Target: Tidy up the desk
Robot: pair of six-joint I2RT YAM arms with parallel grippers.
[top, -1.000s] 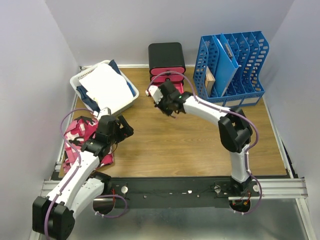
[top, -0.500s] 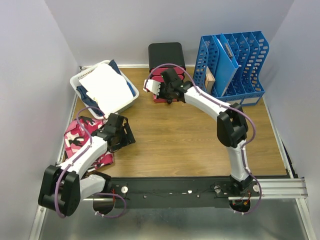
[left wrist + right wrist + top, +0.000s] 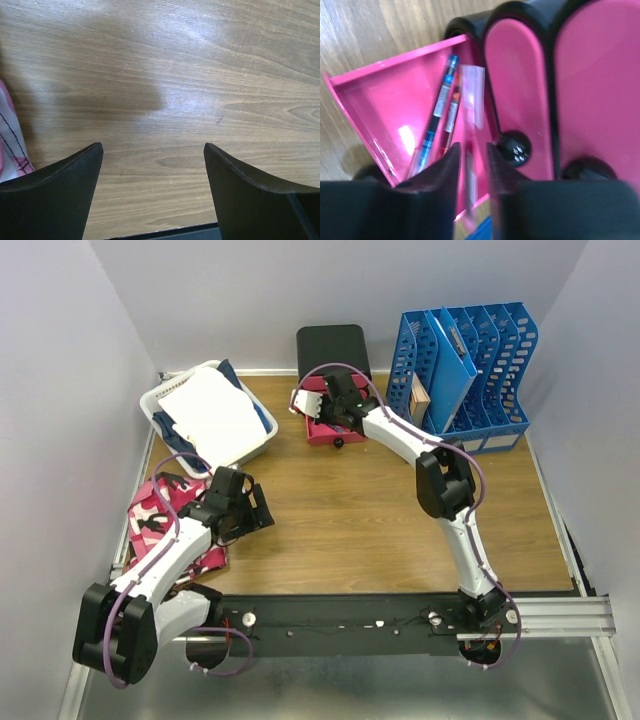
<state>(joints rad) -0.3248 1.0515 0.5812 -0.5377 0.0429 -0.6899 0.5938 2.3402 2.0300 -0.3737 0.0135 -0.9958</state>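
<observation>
The desk (image 3: 350, 510) is a brown wood-grain tabletop, also seen in the left wrist view (image 3: 200, 75). My left gripper (image 3: 250, 510) is open and empty, low over bare wood near the front left (image 3: 152, 146). My right gripper (image 3: 335, 412) hovers over the open pink drawer (image 3: 330, 433) of the black drawer unit (image 3: 332, 345). In the right wrist view its jaws (image 3: 473, 146) are opening, letting go of a thin clear pen (image 3: 472, 100), blurred, over the drawer (image 3: 380, 100). A blue pen (image 3: 440, 105) and a red pen (image 3: 451, 117) lie inside the drawer.
A white basket (image 3: 165, 405) of papers stands at the back left. A blue file rack (image 3: 470, 360) stands at the back right. A pink patterned pouch (image 3: 160, 515) lies at the left edge, showing in the left wrist view (image 3: 7, 135). The black front rail (image 3: 350, 620) runs along the near edge.
My right gripper moved back from just in front of the drawer unit to above the open pink drawer. My left arm folded and its gripper shifted slightly right and nearer.
</observation>
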